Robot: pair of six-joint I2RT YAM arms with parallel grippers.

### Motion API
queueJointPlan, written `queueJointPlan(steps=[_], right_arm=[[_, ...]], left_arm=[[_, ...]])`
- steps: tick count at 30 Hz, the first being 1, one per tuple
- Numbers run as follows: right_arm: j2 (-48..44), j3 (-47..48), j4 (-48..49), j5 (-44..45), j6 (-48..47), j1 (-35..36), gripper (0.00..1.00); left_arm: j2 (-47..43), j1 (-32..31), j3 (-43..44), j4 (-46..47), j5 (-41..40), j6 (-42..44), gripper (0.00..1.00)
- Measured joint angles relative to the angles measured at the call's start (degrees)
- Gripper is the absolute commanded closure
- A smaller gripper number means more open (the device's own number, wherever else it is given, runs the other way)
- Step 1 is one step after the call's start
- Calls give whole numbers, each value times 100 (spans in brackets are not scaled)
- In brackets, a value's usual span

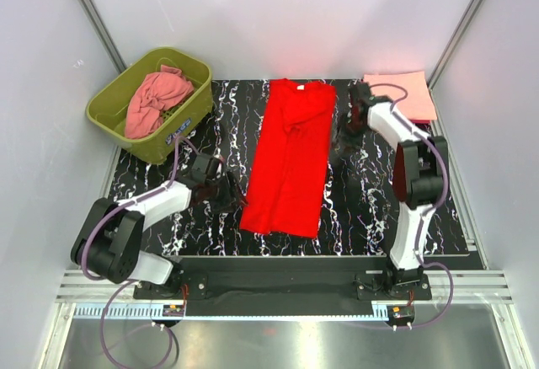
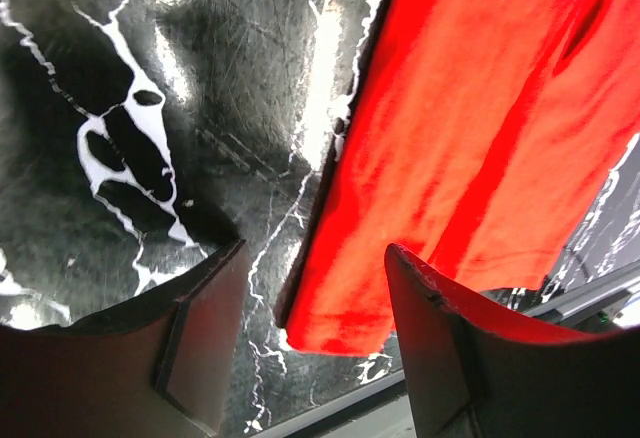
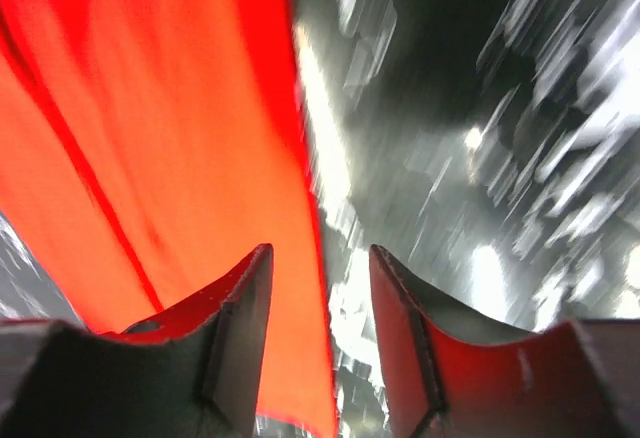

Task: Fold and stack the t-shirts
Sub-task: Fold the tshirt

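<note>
A bright red t-shirt [image 1: 290, 158] lies folded into a long strip down the middle of the black marbled mat [image 1: 362, 200]. My left gripper [image 1: 229, 190] is open at the shirt's near left edge. In the left wrist view the shirt's corner [image 2: 350, 308] lies between the open gripper's [image 2: 315, 303] fingers. My right gripper [image 1: 347, 123] is open beside the shirt's far right edge. In the right wrist view the shirt's edge [image 3: 150, 138] runs between the gripper's [image 3: 320, 298] fingers. A salmon-pink shirt [image 1: 156, 99] is bunched in the tub. A pale peach shirt [image 1: 400, 93] lies folded at the back right. The magenta shirt shows under the pale peach shirt.
An olive-green plastic tub [image 1: 189, 120] stands at the back left corner, partly off the mat. White walls enclose the back and both sides. A metal rail [image 1: 278, 302] with the arm bases runs along the near edge.
</note>
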Motion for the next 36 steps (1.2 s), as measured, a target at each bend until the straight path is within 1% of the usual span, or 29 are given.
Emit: queueJointPlan(steps=[5, 9, 16, 22, 26, 27, 29, 30, 33, 34, 35, 36], right_arm=[[-1027, -1493, 9, 195, 391, 935, 55], [-1519, -2260, -68, 203, 809, 1552, 55], [-2245, -2881, -133, 330, 1475, 2188, 56], [-2297, -3086, -153, 426, 1919, 2824, 61], [-2280, -3211, -157, 546, 2109, 3073, 63], [-2269, -3244, -157, 568, 2146, 3099, 64], [-2232, -3292, -177, 640, 2205, 3134, 65], [-2205, -3311, -197, 697, 2232, 3154, 66], [-2135, -3445, -212, 831, 2273, 3206, 69], [-2114, -3508, -205, 852, 2284, 3217, 70], [-2094, -3580, -186, 852, 2288, 3224, 71], [-2076, -3654, -168, 857, 2293, 3228, 72]], left_arm=[[192, -31, 2, 210, 149, 50, 40], [247, -68, 2, 319, 170, 76, 43], [326, -107, -31, 511, 190, 101, 51], [380, -181, -74, 660, 210, 81, 60], [428, -221, -74, 684, 212, 63, 68], [450, -234, -74, 688, 212, 59, 75], [487, -251, -74, 688, 210, 37, 81], [505, -260, -74, 688, 210, 37, 87], [546, -269, -79, 715, 225, 13, 94], [546, -273, -79, 732, 234, 2, 98], [546, -282, -79, 741, 238, -15, 100], [546, -286, -81, 748, 243, -20, 100]])
